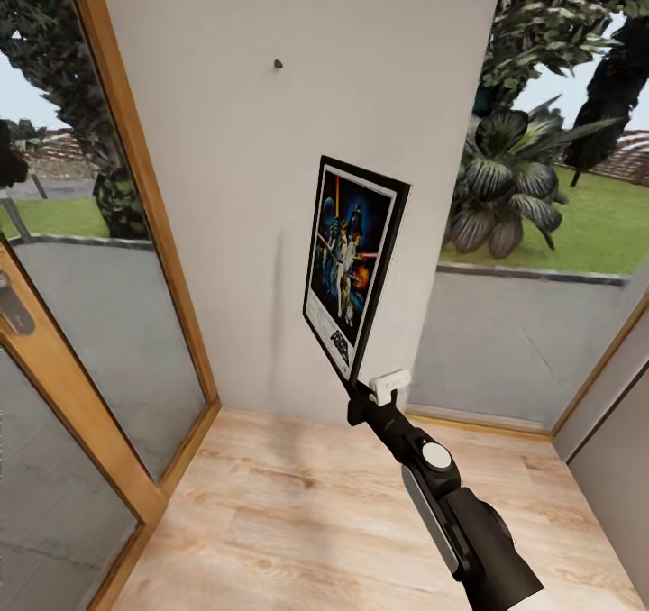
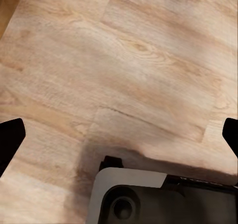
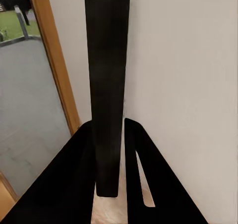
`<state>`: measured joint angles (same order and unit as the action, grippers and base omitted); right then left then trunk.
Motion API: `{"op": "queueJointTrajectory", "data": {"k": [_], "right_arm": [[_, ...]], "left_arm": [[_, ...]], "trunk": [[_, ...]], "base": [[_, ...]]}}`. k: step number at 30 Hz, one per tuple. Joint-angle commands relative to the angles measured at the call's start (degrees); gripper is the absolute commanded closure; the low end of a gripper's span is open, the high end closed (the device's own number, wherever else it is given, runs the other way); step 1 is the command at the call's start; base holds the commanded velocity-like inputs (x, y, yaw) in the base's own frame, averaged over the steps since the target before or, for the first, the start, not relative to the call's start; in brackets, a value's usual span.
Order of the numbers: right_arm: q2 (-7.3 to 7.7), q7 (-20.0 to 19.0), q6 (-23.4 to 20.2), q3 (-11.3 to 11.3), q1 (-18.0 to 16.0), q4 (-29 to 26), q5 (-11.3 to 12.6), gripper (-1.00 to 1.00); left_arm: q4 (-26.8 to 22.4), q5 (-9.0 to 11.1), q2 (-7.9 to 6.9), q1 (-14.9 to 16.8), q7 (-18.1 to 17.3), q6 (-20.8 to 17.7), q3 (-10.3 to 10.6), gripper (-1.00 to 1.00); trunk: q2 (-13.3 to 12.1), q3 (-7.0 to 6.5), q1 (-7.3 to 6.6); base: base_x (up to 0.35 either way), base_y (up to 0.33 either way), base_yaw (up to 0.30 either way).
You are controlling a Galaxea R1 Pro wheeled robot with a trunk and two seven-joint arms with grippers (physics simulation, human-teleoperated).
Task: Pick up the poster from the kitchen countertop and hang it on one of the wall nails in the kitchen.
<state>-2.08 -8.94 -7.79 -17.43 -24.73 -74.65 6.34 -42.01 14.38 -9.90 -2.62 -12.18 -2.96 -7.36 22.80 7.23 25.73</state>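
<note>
Nearest the head camera, at about five o'clock, the right arm (image 1: 469,521) rises black and grey from the lower edge toward the middle, ending in the right tool (image 1: 365,393). That tool is closed on the bottom corner of the poster (image 1: 351,269), which stands tall and tilted, its top leaning toward one o'clock, its dark blue artwork and white border turned toward nine o'clock. In the right wrist view the poster's thin black frame edge (image 3: 108,85) runs straight up between the two dark fingers (image 3: 64,184), pinched close on both sides. The poster's far edge sits just beside the pale wall (image 1: 270,187), and whether it touches cannot be told. From nine o'clock across: a wood-framed glass door (image 1: 54,368), then a glazed panel in a wooden frame (image 1: 135,187), then the wall, with a small dark nail (image 1: 278,64) high at twelve o'clock, well above the poster's top edge. At three o'clock a window shows broad-leaved plants (image 1: 500,187) and grass. Light wooden floor (image 1: 297,503) spreads below. In the left wrist view the left tool (image 2: 119,135) points down at the same floor planks, its two dark fingertips (image 2: 10,137) spread wide at either edge with nothing between them; a grey part of the robot's base (image 2: 163,196) lies under it.
</note>
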Motion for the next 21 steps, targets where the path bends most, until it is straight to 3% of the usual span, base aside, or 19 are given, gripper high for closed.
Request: {"op": "queueJointTrajectory", "data": {"k": [1,12,17,21], "right_arm": [[-0.03,-0.2,-0.4,0.0,-0.1,-0.1,0.7,1.00],[-0.03,-0.2,-0.4,0.0,-0.1,0.0,0.7,1.00],[-0.03,-0.2,-0.4,0.0,-0.1,0.0,0.7,1.00],[-0.03,-0.2,-0.4,0.0,-0.1,0.1,0.7,1.00]], "left_arm": [[-0.1,0.6,0.00,0.0,-0.3,-0.3,-0.1,-1.00],[-0.1,0.6,0.02,0.0,-0.3,-0.3,-0.1,-1.00],[-0.2,0.6,0.03,0.0,-0.3,-0.3,-0.1,-1.00],[-0.2,0.6,0.05,0.0,-0.3,-0.3,-0.1,-1.00]], "trunk": [[0.1,0.11,0.06],[0.1,0.11,0.06],[0.1,0.11,0.06],[0.1,0.08,0.06]], "base": [[0.176,0.304,0.000],[0.162,0.310,-0.007],[0.133,0.304,-0.181],[0.039,0.113,-0.278]]}}
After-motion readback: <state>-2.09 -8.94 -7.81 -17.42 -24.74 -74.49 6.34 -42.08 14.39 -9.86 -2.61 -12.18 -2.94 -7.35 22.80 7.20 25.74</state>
